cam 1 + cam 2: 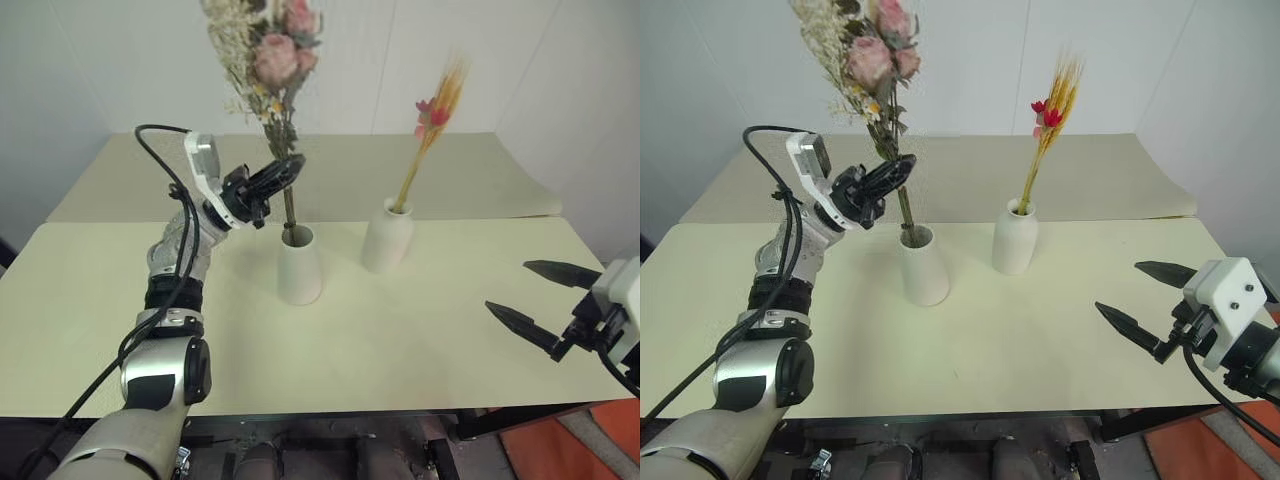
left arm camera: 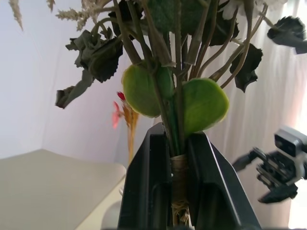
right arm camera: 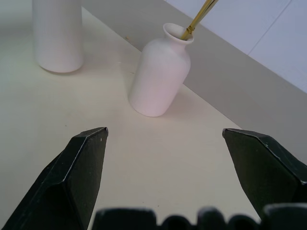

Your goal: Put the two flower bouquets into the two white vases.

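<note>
The rose bouquet [image 1: 275, 55], pink roses with white sprigs and green leaves, stands upright with its stem ends inside the mouth of the cone-shaped white vase [image 1: 300, 268]. My left gripper [image 1: 290, 168] is shut on its bound stems [image 2: 178, 172] just above the vase mouth. To the right, the thin yellow-orange stalk bundle [image 1: 432, 125] with red-pink blooms stands in the bottle-shaped white vase [image 1: 387, 238]. At the table's right edge my right gripper [image 1: 508, 286] hangs open and holds nothing. It points toward the bottle vase [image 3: 158, 76].
Both vases stand mid-table on a cream tabletop [image 1: 400, 340]. A second cream surface [image 1: 400, 170] lies behind it, against a white wall. The front edge runs just below my arms.
</note>
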`<state>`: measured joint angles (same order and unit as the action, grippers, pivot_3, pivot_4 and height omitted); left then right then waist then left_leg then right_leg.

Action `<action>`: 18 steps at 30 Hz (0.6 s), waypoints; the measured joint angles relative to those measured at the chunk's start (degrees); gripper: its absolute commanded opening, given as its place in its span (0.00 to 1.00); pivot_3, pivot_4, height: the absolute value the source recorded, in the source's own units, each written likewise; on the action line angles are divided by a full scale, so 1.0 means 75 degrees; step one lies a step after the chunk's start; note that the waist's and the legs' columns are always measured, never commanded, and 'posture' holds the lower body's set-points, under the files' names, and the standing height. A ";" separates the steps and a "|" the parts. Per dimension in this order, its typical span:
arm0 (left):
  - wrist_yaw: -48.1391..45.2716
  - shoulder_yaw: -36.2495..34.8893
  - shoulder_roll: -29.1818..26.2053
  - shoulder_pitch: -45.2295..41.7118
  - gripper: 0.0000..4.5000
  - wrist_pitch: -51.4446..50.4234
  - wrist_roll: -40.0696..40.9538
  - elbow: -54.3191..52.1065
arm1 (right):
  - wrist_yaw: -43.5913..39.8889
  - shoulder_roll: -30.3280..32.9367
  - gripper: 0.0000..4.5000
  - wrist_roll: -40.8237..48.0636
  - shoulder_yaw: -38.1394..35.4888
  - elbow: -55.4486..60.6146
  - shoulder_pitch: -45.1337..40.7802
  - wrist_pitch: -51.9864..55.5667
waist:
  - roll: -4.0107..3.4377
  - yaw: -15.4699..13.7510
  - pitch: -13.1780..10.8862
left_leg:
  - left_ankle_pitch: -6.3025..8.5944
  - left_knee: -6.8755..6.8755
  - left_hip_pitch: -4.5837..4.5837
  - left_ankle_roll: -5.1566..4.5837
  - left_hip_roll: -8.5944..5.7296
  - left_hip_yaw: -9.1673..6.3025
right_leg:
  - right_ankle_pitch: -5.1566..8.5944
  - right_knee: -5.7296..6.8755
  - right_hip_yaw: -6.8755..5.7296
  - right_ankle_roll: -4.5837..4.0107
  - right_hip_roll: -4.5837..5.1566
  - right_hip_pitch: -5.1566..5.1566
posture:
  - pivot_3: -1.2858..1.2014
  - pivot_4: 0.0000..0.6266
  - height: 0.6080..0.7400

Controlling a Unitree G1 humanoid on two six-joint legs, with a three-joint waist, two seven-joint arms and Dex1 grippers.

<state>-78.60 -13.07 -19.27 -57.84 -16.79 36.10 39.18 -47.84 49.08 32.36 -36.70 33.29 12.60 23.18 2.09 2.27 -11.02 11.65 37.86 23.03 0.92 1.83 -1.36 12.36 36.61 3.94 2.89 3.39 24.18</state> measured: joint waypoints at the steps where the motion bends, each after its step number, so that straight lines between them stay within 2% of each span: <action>1: -0.0095 0.0110 -0.0089 0.0018 0.36 -0.0035 -0.0061 -0.0005 | -0.0052 0.0000 1.00 0.0037 -0.0007 -0.0003 0.0009 0.0000 | 0.0000 0.0006 0.0000 | 0.0000 0.0000 -0.0001 0.0000 0.0000 -0.0001 | 0.0000 0.0001 0.0000 0.0000 0.0000 0.0000 | 0.52 0.24 1.00; 7: -0.0308 0.0247 -0.0513 0.0258 0.79 -0.0116 -0.0325 -0.0038 | -0.0557 0.0000 1.00 0.0394 -0.0203 -0.0017 0.0046 -0.0005 | 0.0000 0.0021 0.0000 | 0.0000 0.0000 -0.0002 0.0000 0.0003 -0.0001 | 0.0000 0.0001 0.0000 0.0000 -0.0001 0.0001 | 0.52 0.24 1.00; 10: -0.0253 0.0311 -0.0990 0.0360 0.99 -0.0082 -0.0635 -0.0148 | -0.0656 0.0001 1.00 0.0415 -0.0277 -0.0066 0.0006 -0.0015 | 0.0000 0.0023 0.0000 | 0.0000 0.0000 0.0000 0.0000 0.0004 -0.0001 | 0.0000 0.0002 0.0000 0.0000 -0.0002 0.0003 | 0.52 0.24 1.00; 14: -0.0536 0.0288 -0.1565 0.0629 0.99 -0.0279 -0.0644 -0.0581 | -0.0761 0.0001 1.00 0.0417 -0.0283 -0.0235 -0.0062 -0.0029 | -0.0001 0.0017 0.0000 | 0.0000 -0.0001 -0.0001 0.0000 0.0005 -0.0001 | 0.0001 0.0001 -0.0001 -0.0001 -0.0001 0.0002 | 0.52 0.24 1.00; 18: -0.0908 0.0413 -0.1649 0.0906 0.99 -0.0600 -0.0553 -0.1151 | -0.0869 0.0003 1.00 0.0359 -0.0195 -0.0488 -0.0337 -0.0095 | -0.0001 -0.0034 0.0000 | 0.0000 -0.0001 0.0001 0.0000 0.0003 0.0000 | 0.0001 0.0000 -0.0001 -0.0001 0.0000 -0.0001 | 0.52 0.24 1.00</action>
<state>-85.41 -9.97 -31.64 -51.04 -21.29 31.95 30.55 -54.35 49.10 35.05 -38.16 29.62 10.07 22.47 2.08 2.01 -11.02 11.65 37.85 23.03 0.92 1.85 -1.36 12.36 36.61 3.93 2.89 3.39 24.17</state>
